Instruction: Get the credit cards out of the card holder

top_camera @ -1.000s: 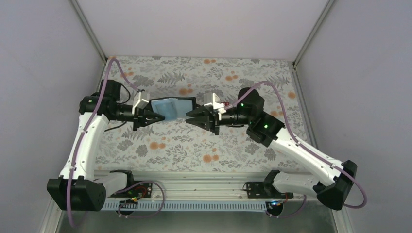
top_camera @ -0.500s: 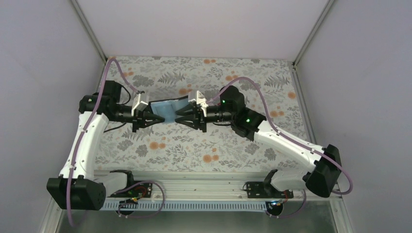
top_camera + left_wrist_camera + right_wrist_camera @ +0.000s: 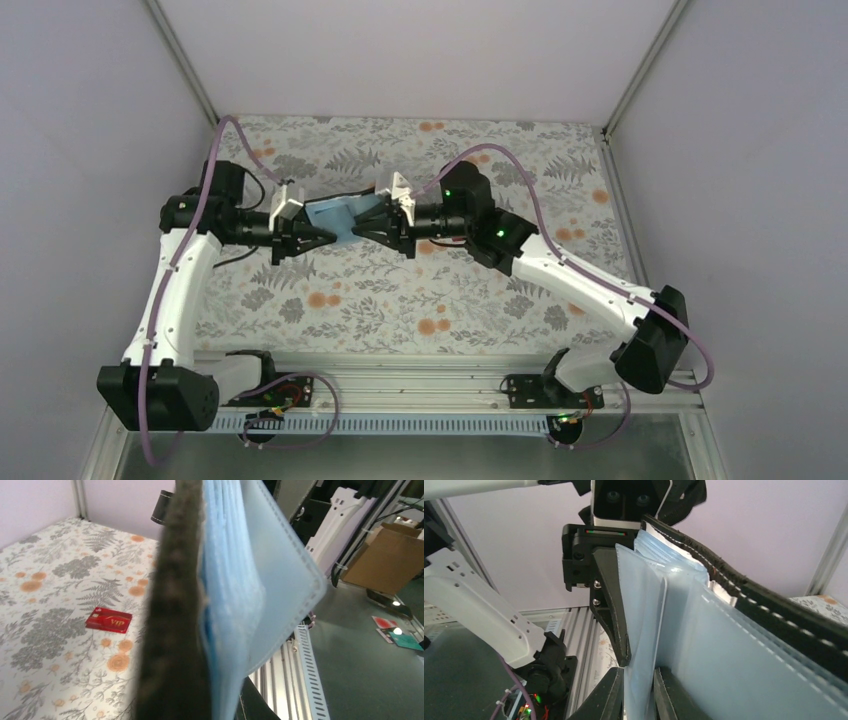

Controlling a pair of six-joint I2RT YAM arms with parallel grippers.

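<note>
The card holder (image 3: pixel 335 213) hangs open in the air between my two grippers, light blue inside with a dark outer side. My left gripper (image 3: pixel 318 237) is shut on its left end. In the left wrist view the card holder (image 3: pixel 240 570) fills the middle of the frame and hides my fingers. My right gripper (image 3: pixel 358 229) has its jaws part open around a light blue inner flap (image 3: pixel 640 645) of the card holder (image 3: pixel 734 655); it also shows in the right wrist view (image 3: pixel 639 695). A red card (image 3: pixel 108 619) lies flat on the table. A teal card is visible beyond the table.
The floral table (image 3: pixel 400 300) has purple walls at the back and sides. A metal rail (image 3: pixel 400 375) with the arm bases runs along the near edge. The two arms nearly meet nose to nose over the table's middle left.
My right arm has moved a little left and down at the card holder, and its jaws have closed slightly more around the inner flap. My left gripper has held the holder almost still.
</note>
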